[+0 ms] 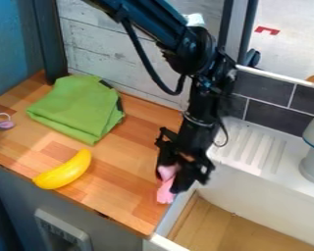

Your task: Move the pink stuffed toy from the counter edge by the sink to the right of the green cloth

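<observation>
Wooden counter, left of and below gripper in view. White sink with ribbed drainboard to its right; basin wall close by. Folded green cloth, up and left, well apart. White vessel, blue band, far right, cut off by view edge. Yellow toy banana, left. Pink object: soft-looking, narrow, gripped between the two fingers, lower end protruding over counter, just inside sink-side edge. Upper part hidden by fingers; exact identity and contact with counter unclear.
</observation>
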Motion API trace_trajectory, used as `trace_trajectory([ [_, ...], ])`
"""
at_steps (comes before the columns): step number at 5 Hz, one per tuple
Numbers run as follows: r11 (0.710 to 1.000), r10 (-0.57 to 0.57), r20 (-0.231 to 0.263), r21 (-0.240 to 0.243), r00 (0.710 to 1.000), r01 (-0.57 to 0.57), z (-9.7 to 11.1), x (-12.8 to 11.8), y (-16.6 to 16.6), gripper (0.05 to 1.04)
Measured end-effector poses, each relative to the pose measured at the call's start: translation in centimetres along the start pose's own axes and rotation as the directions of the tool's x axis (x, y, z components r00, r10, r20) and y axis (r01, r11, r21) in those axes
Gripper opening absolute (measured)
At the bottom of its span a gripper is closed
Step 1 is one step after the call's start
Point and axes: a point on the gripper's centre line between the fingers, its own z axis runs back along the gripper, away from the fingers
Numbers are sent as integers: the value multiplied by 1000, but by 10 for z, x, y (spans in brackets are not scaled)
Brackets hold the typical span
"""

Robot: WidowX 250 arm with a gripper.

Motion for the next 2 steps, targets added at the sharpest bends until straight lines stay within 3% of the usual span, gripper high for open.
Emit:
trace_trajectory([
  [2, 999, -40, 194, -12, 980, 43, 53, -35, 6, 533],
])
